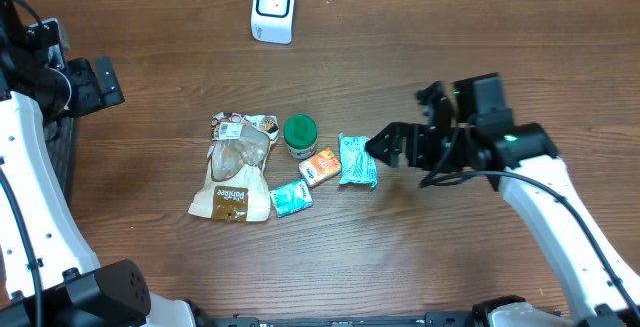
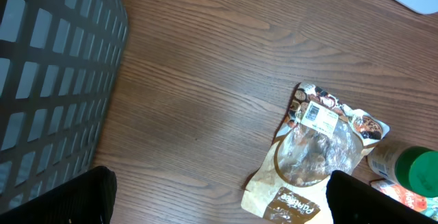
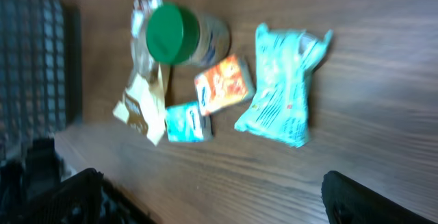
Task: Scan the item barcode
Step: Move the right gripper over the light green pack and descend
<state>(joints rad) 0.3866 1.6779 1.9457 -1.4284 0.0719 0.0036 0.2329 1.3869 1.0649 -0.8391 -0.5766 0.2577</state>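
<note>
Left wrist view: left fingers (image 2: 68, 198) spread open, right fingers (image 3: 373, 198) likewise; brown pouch (image 2: 308, 172) carries an unreadable white sticker (image 2: 319, 118).

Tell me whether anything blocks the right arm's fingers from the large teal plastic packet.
Nothing visible does. The right gripper, fingers open, is still well above the table, short of the large teal plastic packet, and the packet is the outermost item of the cluster. The small orange packet and green-lidded jar lie on its far side.

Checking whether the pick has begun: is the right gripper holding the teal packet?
No, the teal packet lies on the table ahead of the right gripper, which is open and empty.
</note>
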